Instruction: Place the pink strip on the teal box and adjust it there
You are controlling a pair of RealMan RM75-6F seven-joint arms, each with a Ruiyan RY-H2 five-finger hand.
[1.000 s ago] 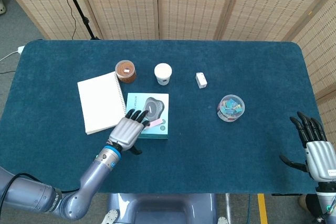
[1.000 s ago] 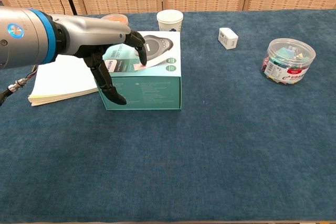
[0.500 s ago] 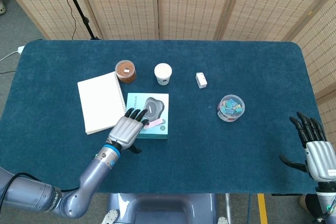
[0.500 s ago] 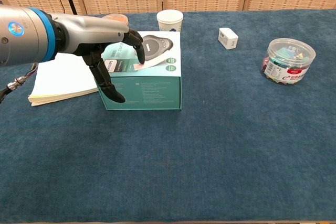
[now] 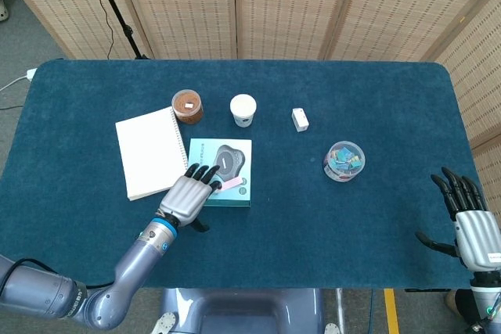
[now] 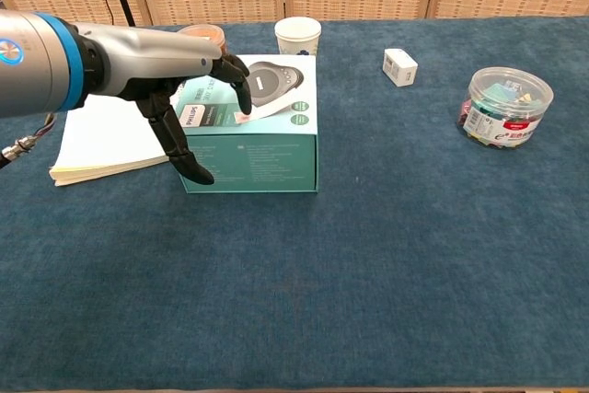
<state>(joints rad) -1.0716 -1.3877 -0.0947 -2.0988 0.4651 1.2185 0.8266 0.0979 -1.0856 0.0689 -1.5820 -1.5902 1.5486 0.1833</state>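
Note:
The teal box (image 5: 223,163) (image 6: 267,149) lies left of the table's middle, with a picture of a dark device on its lid. On the lid's near part lies the pink strip (image 5: 230,184) (image 6: 242,118), mostly visible in the chest view. My left hand (image 5: 188,196) (image 6: 175,80) reaches over the box's near left corner with fingers spread, and one fingertip (image 6: 245,104) presses on the strip. The thumb hangs down in front of the box's side. My right hand (image 5: 470,223) hovers off the table's near right corner, fingers apart and holding nothing, seen only in the head view.
A white spiral notebook (image 5: 150,152) (image 6: 101,140) lies just left of the box. Behind it stand a brown-lidded jar (image 5: 187,105) and a paper cup (image 5: 243,109) (image 6: 298,35). A small white box (image 5: 300,120) (image 6: 399,66) and a clear tub of clips (image 5: 344,160) (image 6: 510,106) sit to the right.
My left hand and forearm have drawn slightly left and back, the fingertip staying on the pink strip. The right hand has hardly moved.

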